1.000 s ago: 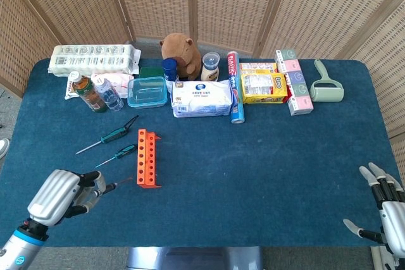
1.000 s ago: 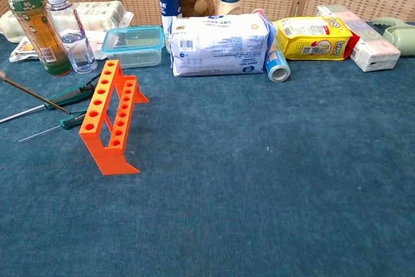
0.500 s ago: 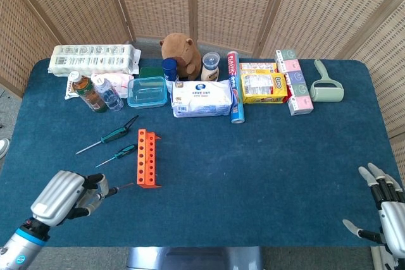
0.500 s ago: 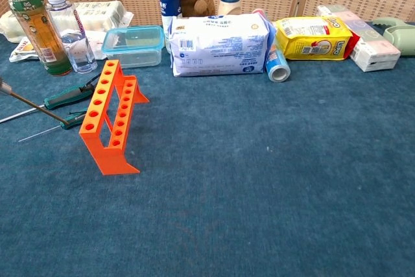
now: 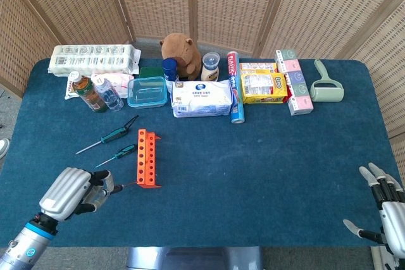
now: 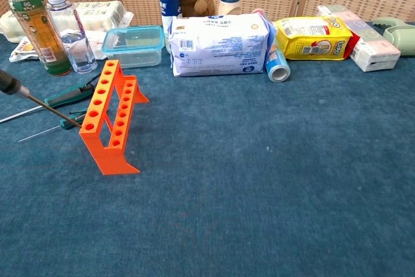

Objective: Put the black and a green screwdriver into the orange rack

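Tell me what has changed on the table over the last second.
The left hand, holding the black screwdriver, has moved toward the orange plastic rack, bringing the shaft tip up to the rack's near end. The two green-handled screwdrivers still lie on the blue cloth table, and the right hand stayed open at the edge.

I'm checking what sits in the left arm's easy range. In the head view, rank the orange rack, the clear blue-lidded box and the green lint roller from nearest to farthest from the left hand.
Measured from the left hand:
1. Orange rack, just to its right.
2. Clear blue-lidded box, further back in the row of goods.
3. Green lint roller, at the far right back corner.
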`<state>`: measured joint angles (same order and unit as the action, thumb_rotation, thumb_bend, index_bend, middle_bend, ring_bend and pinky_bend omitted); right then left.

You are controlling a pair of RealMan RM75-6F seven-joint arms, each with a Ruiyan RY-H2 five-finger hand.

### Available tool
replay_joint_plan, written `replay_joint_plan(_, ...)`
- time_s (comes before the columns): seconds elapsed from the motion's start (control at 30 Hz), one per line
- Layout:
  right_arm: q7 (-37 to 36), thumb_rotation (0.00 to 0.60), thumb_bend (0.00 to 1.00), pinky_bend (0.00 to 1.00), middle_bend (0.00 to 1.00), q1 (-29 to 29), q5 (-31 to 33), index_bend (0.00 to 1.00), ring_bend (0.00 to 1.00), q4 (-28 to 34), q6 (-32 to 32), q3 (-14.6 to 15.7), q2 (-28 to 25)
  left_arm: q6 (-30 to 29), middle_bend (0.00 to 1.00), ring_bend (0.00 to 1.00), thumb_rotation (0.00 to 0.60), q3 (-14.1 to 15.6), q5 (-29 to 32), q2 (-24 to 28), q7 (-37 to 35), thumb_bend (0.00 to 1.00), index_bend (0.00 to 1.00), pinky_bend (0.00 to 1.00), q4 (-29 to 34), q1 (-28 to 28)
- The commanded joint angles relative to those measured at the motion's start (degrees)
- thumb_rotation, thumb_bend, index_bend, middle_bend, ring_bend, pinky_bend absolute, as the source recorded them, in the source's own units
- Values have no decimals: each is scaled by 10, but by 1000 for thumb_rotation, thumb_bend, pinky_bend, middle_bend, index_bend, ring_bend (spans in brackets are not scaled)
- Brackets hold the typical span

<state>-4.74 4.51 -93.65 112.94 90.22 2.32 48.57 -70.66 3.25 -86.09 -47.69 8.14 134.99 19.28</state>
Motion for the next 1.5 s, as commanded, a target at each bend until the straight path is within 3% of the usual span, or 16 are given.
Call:
replay_joint_plan(0.03,0,600,31,0,0,0,0,0,6,0,0,0,0,3,893,823,600,-4,5,-3,2,499,571,857,0,2)
replay_joint_plan(0.97,-5,600,32,0,0,0,0,0,6,0,1,0,-2,28,893,823,600,-41,85,-44,52,500,572,856,0,24)
replay_joint_plan(1.13,-6,600,33,0,0,1,1,0,6,0,1,1,-3,38,893,823,600,-54,117,-54,62,500,571,857,0,38)
replay_joint_plan(1.5,-7,600,33,0,0,0,2,0,6,0,-1,1,-4,57,893,823,600,-94,269,-87,119,500,571,856,0,99)
